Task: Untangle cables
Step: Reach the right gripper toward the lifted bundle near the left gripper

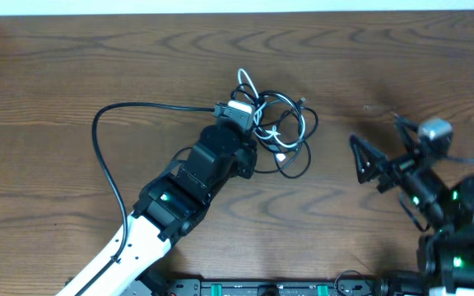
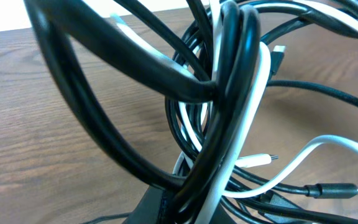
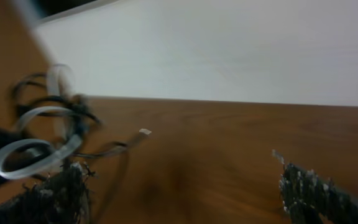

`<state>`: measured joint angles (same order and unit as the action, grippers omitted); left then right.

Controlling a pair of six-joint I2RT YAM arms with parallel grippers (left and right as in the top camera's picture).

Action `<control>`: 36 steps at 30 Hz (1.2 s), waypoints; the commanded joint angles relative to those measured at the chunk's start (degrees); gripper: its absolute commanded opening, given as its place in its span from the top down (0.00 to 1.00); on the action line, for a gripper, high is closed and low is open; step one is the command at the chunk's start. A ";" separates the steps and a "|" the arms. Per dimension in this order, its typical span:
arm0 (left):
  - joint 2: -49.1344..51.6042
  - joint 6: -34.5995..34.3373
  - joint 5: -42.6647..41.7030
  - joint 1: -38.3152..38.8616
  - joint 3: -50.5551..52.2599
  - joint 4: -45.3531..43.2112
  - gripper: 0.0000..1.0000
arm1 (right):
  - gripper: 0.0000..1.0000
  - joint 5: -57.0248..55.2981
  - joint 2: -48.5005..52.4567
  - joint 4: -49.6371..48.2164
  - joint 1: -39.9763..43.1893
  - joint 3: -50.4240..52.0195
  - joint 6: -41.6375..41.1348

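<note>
My left gripper (image 1: 260, 145) sits in the tangle just right of centre in the overhead view. In the left wrist view its fingers (image 2: 154, 205) show only as a dark block at the bottom edge, with a bundle of cables (image 2: 229, 93) rising straight out of them, so I read it as clamped on that bundle. A white cable (image 2: 261, 81) runs up through the bundle alongside thick black strands, and black loops arch away to the upper left of the frame. A white plug (image 2: 260, 160) and a black plug (image 2: 344, 190) hang in the air at the lower right. My right gripper (image 1: 357, 159) is at the right of the overhead view, well apart from the cables (image 1: 290, 131), fingers spread wide with nothing between them. In the blurred right wrist view the fingertips (image 3: 67, 183) stand at the two lower corners, and the cables (image 3: 42, 143) sit at the left edge. A wire (image 1: 99, 136) loops from my left arm across the table (image 1: 72, 66).
</note>
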<state>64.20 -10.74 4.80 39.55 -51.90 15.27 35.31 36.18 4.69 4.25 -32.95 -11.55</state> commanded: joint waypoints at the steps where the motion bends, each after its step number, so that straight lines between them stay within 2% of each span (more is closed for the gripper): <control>1: 0.50 6.69 -2.89 0.09 -1.49 -0.11 0.92 | 0.01 17.64 6.62 -0.81 -0.17 -4.87 1.92; 7: 1.57 16.02 -2.86 0.09 -1.49 -1.07 0.92 | 0.01 33.64 15.61 -14.14 -0.24 -6.05 -2.75; 13: 3.41 27.80 -2.86 0.09 -1.49 -9.70 0.93 | 0.03 34.03 21.05 -24.90 -0.26 -6.05 -18.36; 17: 4.31 30.23 -2.86 0.09 -1.49 -15.61 0.92 | 0.12 32.83 23.78 -28.02 -0.46 -6.05 -25.03; 24: 4.39 30.23 -2.86 0.09 -1.49 -19.19 0.93 | 0.19 27.67 26.10 -29.68 -4.42 -6.05 -25.09; 28: 4.39 30.23 -2.86 0.33 -1.49 -21.73 0.93 | 0.21 24.26 27.21 -32.15 -8.20 -6.05 -22.51; 30: 4.37 30.21 -2.86 0.92 -1.49 -23.50 0.93 | 0.30 23.04 28.02 -32.13 -9.27 -6.05 -21.33; 36: 4.09 30.25 -2.84 4.66 -1.49 -25.27 0.93 | 0.65 20.09 32.33 -31.87 -9.73 -6.03 -21.11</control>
<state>68.64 19.35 2.00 42.26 -51.90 -9.13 58.24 66.57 -27.27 -5.32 -38.09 -33.65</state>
